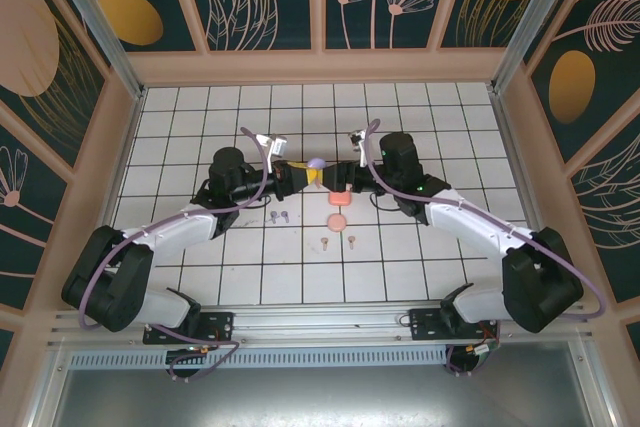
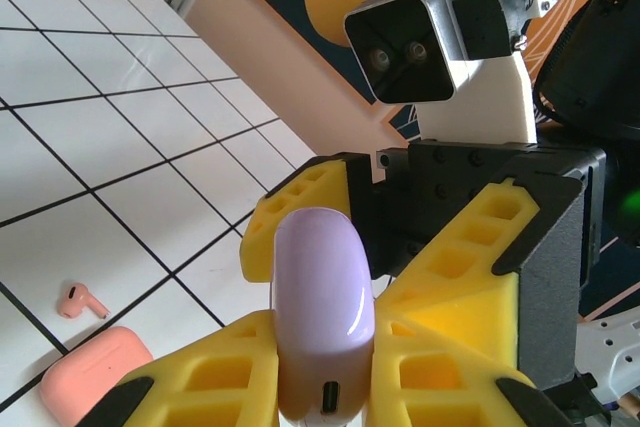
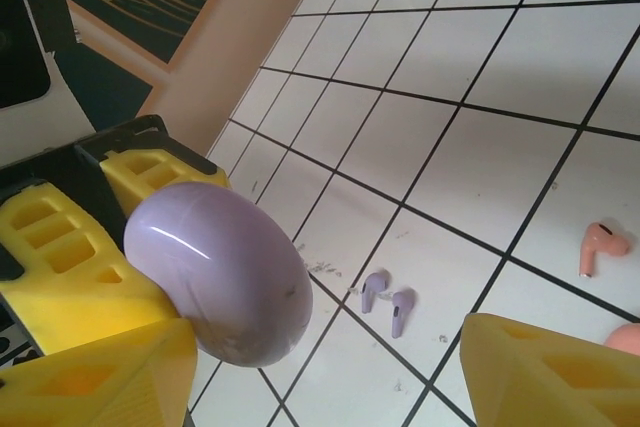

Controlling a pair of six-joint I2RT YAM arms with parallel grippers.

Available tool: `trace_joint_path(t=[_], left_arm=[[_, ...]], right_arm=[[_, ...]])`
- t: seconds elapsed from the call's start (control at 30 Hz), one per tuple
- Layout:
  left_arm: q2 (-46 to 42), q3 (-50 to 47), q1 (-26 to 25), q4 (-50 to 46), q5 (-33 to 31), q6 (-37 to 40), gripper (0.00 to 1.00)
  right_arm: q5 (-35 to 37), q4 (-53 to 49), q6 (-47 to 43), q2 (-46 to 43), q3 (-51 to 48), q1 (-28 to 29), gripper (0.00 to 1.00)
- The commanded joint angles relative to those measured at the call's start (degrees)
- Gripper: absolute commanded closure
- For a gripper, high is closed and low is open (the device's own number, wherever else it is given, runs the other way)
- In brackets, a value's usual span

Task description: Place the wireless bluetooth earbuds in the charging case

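Left fingers (image 2: 215, 377) are clamped hard on the lilac case (image 2: 322, 307), one on each side of its port end, with the charging socket (image 2: 330, 394) sitting between them. The case's long axis runs straight out from the left fingers toward my right fingers (image 3: 95, 377), which face them head-on.

Right fingers are wide apart and straddle the far, rounded end of the case. One is right against its side, though I can't tell if it actually touches. The other stands well apart, so nothing is held on that side.

The case looks shut, with no gap showing along the shell.

My read: the next move is the right fingers pinching the free end across its short axis to work the lid. The case sits off to one side of the right fingers' gap, so it wants centring before the squeeze. The shell is glossy and domed, so a slip is likely.

The lilac earbuds (image 3: 385, 302) lie side by side on the table (image 3: 480, 97), below both sets of fingers and well apart from the case. From above they sit under the left fingers, toward that arm's base. The left arm is nearer but busy holding, so the pick probably falls to the right.

A coral earbud (image 3: 598, 247) lies further out past the right fingers, just beside the coral case (image 2: 90, 377). It's not the match for this shell.
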Motion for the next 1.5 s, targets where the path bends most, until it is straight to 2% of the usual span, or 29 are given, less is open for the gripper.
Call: trace_joint_path(t=[0.0, 0.17, 0.5, 0.67, 0.8, 1.0, 1.1, 1.47], left_arm=[[-1.62, 1.28, -0.03, 1.70, 2.13, -0.15, 1.00], [-2.16, 1.01, -0.05, 2.40, 2.82, -0.83, 1.00], [-2.87, 0.21, -0.03, 3.54, 2.42, -1.29, 1.00], [-2.85, 0.04, -0.03, 3.89, 2.39, -1.49, 1.00], [-2.88, -0.06, -0.03, 4.63, 3.05, -2.06, 1.00], [-2.40, -0.67, -0.03, 9.01, 5.14, -5.45, 1.00], [-2.53, -0.70, -0.03, 10.13, 5.56, -6.37, 1.00], [-2.27, -0.58, -0.03, 11.17, 5.74, -7.26, 1.00]], right_arm=[[3.10, 2.88, -0.70, 1.05, 1.18, -0.19, 0.32], [3.80, 6.19, 2.06, 1.81, -1.24, -1.96, 0.37], [4.09, 5.98, 2.62, 1.68, -3.13, -2.01, 0.39], [1.26, 6.98, 3.20, -2.24, -5.63, -3.68, 0.39], [-3.74, 11.54, 4.65, -5.62, -8.03, -4.18, 0.39], [-9.28, 17.43, 6.77, -5.22, -8.17, -4.29, 0.46], [-9.73, 18.75, 7.61, -4.40, -7.35, -4.27, 0.50], [-10.17, 19.32, 8.16, -2.29, -4.87, -3.70, 0.53]])
